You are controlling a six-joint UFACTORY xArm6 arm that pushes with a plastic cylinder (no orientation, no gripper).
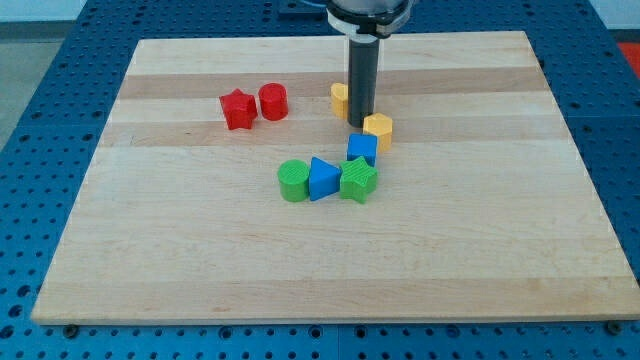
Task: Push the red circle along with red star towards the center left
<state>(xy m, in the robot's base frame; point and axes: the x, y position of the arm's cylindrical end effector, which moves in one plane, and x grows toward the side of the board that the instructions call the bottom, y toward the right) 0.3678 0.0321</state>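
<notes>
Well R of red circle (273, 101): my tip (361, 124), approx

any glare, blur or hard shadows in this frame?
Camera view: even, diffuse light; no glare on the wooden board. Only soft, short shadows under the red star and red circle. Blocks are sharp; my tip is crisp, with no motion blur.

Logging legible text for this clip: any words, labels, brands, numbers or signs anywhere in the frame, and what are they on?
None: no text, label, brand, number or sign is readable anywhere.
The wooden board, the coloured blocks and the dark rod with my tip carry no markings.
The blue perforated table shows only holes.
</notes>
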